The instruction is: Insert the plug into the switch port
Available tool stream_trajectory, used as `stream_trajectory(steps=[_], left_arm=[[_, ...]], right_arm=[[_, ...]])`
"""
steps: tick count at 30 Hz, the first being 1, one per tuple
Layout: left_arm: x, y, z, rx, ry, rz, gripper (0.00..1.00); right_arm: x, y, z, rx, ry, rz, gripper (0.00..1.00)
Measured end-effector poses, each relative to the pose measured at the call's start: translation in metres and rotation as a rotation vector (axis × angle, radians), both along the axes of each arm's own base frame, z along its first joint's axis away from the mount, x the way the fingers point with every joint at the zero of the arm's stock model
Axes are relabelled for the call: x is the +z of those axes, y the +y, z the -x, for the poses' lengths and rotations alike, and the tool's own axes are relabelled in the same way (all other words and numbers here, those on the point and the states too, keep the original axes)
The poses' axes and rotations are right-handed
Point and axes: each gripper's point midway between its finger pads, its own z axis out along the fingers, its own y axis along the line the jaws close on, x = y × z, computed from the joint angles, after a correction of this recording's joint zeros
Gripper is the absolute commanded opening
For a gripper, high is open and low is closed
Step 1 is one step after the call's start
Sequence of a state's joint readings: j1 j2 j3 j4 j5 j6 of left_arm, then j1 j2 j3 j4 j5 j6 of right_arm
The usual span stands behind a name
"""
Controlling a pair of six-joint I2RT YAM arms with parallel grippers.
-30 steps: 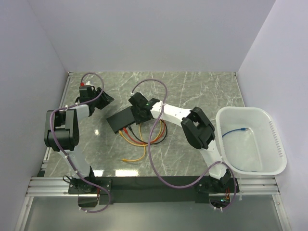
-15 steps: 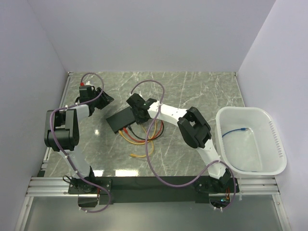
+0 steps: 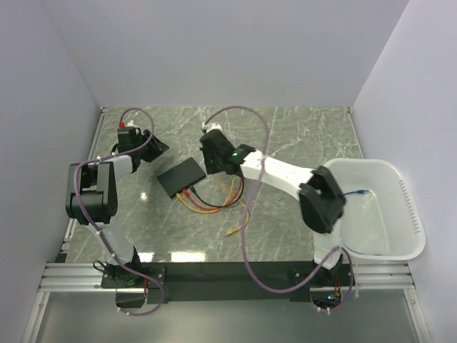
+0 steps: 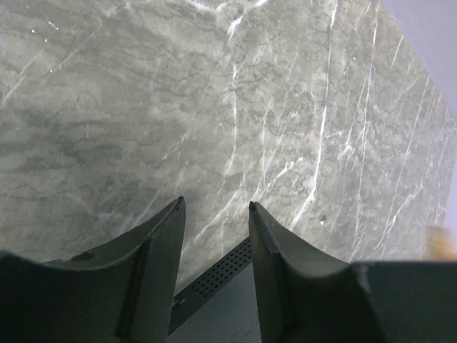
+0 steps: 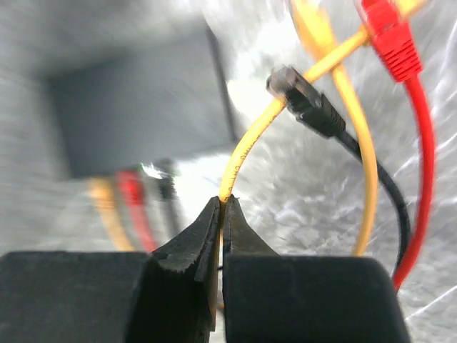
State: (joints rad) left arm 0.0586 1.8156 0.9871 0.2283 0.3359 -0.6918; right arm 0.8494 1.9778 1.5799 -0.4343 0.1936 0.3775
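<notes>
Risk: right gripper [image 5: 220, 207] clamps yellow cable [image 5: 246, 143] mid-length, so its free end may flex and miss the switch [image 3: 182, 176]; left gripper [image 4: 214, 214] apart, empty.

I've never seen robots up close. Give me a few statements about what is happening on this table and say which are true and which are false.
1. The right gripper is pinched shut on a yellow cable. True.
2. The left gripper is holding the switch. False: its jaws stand open with nothing between them.
3. A blue cable lies in the white tub. True.
4. The switch sits inside the white tub. False: it lies on the marble table, left of the tub.
</notes>
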Motion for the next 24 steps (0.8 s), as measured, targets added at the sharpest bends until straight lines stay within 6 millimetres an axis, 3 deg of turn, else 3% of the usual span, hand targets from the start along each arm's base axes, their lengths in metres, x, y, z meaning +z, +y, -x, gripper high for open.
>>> stream_trajectory(steps=[6, 9, 13, 17, 21, 24], left_arm=[[0.000, 0.000, 0.000, -0.001, 0.000, 0.000, 0.46], [0.000, 0.000, 0.000, -0.001, 0.000, 0.000, 0.46], [0.000, 0.000, 0.000, -0.002, 0.000, 0.001, 0.45], [0.000, -0.001, 0.000, -0.004, -0.001, 0.003, 0.45], [0.002, -0.002, -0.001, -0.011, -0.013, 0.007, 0.44], [0.004, -0.006, 0.000, -0.028, -0.032, 0.021, 0.44]], right_arm=[[0.130, 0.005, -0.004, 0.028, -0.246, -0.334, 0.00], [0.180, -0.002, -0.004, 0.051, -0.333, -0.499, 0.00], [0.214, -0.014, -0.014, 0.076, -0.385, -0.627, 0.00], [0.232, -0.023, -0.020, 0.119, -0.435, -0.663, 0.00], [0.247, -0.037, 0.002, 0.182, -0.507, -0.649, 0.00], [0.271, -0.044, 0.019, 0.251, -0.572, -0.642, 0.00]])
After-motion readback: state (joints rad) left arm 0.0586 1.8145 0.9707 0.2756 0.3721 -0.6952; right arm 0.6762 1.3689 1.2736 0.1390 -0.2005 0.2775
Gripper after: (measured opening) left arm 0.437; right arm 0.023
